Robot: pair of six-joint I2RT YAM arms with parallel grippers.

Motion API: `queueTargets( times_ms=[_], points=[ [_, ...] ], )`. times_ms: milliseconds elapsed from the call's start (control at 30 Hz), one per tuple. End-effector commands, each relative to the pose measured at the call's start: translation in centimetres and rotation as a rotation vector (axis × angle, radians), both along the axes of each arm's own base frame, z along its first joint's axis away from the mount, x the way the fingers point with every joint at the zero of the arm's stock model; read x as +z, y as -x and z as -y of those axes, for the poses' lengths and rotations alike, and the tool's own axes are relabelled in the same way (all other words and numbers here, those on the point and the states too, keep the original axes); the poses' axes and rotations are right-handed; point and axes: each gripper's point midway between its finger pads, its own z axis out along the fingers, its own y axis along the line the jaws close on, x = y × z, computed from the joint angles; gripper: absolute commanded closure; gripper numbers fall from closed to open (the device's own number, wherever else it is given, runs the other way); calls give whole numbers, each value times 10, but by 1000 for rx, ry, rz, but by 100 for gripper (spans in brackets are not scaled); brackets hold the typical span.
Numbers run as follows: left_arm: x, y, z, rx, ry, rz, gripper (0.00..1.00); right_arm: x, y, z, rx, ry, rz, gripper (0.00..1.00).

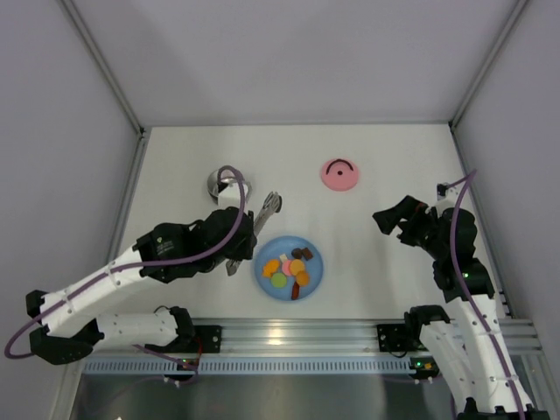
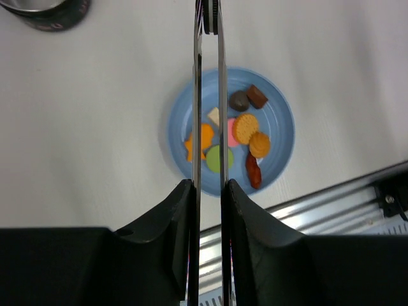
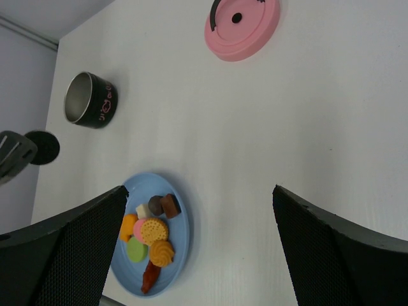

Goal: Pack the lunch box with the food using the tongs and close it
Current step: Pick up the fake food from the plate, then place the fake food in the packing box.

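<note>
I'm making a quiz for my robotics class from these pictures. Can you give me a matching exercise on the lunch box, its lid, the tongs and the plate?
1 lunch box
2 pink lid
3 tongs
4 blue plate

A holds the food
B stands open, uncovered
C clamped in the left gripper
D lies alone, handle up

Pairs: 1-B, 2-D, 3-C, 4-A

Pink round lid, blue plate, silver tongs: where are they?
Pink round lid (image 1: pixel 339 175): top view, flat top.
Flat blue plate (image 1: pixel 317 266): top view, bare right rim.
Long silver metal tongs (image 3: pixel 16 154): right wrist view, flat tip.
</note>
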Motion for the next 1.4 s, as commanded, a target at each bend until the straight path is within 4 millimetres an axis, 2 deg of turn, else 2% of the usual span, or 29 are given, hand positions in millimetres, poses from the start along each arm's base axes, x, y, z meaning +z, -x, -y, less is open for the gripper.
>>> queueTargets(
  times_ms=[0, 133, 167, 200, 233, 333, 533, 667, 900, 1167, 1367],
  points=[
    [19, -29, -31, 198, -58, 107, 76, 27, -10, 2, -2, -2, 98, 5],
    [7, -57, -40, 245, -82, 83, 77, 26, -10, 0, 5, -5, 98, 5],
    [5, -68, -52, 292, -88, 77, 77, 26, -9, 0, 7, -6, 98, 5],
    [1, -75, -50, 272, -83, 70, 77, 26, -9, 1, 5, -6, 99, 5],
    [-3, -88, -64, 325, -84, 60, 77, 25, -9, 0, 7, -6, 99, 5],
    [-11, -108, -73, 357, -70, 56, 78, 23, -9, -1, 11, -11, 97, 5],
    [-25, -143, -79, 411, -35, 38, 78, 22, -11, -3, 22, -21, 94, 5],
    [-34, -158, -83, 435, -32, 20, 78, 22, -10, -3, 23, -15, 96, 5],
    [-52, -173, -89, 461, -64, -14, 75, 18, -9, -4, 31, -10, 86, 5],
    [-52, -176, -87, 453, -72, -18, 61, 18, -8, -3, 32, -9, 87, 5],
    [-52, -174, -89, 458, -79, -21, 54, 16, -8, -4, 33, -10, 80, 5]
  ],
)
